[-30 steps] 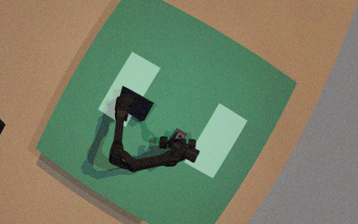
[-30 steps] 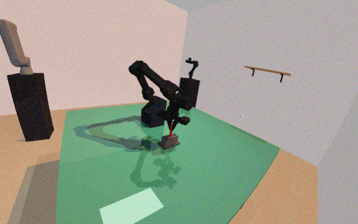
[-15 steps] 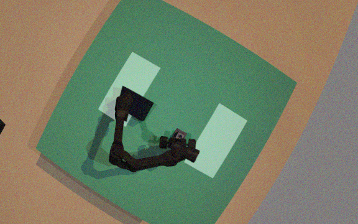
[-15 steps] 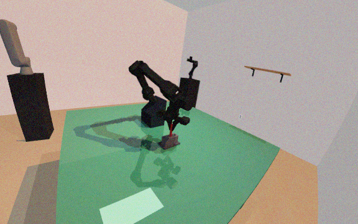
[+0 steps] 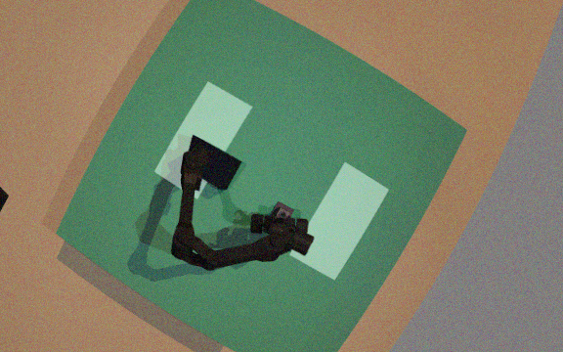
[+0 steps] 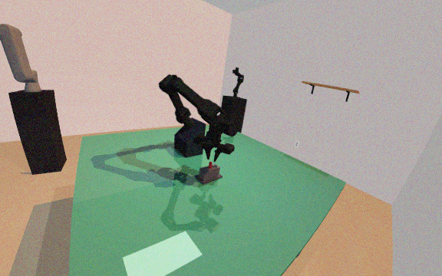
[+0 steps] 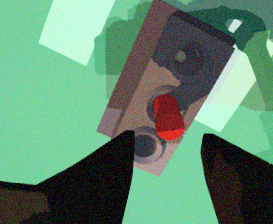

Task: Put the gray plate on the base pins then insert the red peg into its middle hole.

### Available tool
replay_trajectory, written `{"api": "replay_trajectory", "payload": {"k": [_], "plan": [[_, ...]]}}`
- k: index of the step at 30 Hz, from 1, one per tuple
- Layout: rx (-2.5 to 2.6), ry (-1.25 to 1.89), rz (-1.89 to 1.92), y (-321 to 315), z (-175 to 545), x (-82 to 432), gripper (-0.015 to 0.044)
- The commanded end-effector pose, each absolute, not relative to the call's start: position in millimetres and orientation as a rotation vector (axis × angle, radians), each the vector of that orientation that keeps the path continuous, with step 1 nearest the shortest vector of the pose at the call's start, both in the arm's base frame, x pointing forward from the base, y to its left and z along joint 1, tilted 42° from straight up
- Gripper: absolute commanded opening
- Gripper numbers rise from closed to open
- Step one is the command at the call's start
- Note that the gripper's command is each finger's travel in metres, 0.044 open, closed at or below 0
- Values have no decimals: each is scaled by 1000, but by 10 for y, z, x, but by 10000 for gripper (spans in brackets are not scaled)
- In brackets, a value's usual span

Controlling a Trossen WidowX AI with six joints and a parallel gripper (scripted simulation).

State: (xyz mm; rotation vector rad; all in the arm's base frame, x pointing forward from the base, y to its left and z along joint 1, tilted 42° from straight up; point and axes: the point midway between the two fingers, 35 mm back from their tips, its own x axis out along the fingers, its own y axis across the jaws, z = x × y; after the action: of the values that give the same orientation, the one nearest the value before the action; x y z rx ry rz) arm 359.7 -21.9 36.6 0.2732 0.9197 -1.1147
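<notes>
The gray plate [image 7: 142, 102] lies on the base [image 7: 129, 65], and both show small in the exterior view, where the base [image 6: 204, 179] rests on the green mat. The plate looks flat. A pin shows in its upper hole in the wrist view; the lower hole is dark inside. The red peg [image 7: 168, 112] [image 6: 210, 165] stands in the middle hole, with a short part sticking out above the plate. How deep it sits is hidden. My gripper [image 7: 168, 141] [image 6: 212, 159] is open, its fingertips apart and just above the peg, not touching it.
The green mat [image 5: 311, 98] [image 6: 263, 184] carries bright light patches and arm shadows. The arm's dark base block [image 5: 215, 163] [image 6: 189, 139] stands behind the assembly in the exterior view. Other robots on black pedestals [image 6: 38, 134] [image 6: 234, 111] stand farther off, beyond the mat.
</notes>
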Motion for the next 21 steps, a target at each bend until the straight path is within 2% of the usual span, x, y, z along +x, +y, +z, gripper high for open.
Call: {"api": "replay_trajectory", "payload": {"k": [1,21], "plan": [[269,920,-1113,-202,385,3594,150],[267,922,-1112,-113,472,3561,150]]}}
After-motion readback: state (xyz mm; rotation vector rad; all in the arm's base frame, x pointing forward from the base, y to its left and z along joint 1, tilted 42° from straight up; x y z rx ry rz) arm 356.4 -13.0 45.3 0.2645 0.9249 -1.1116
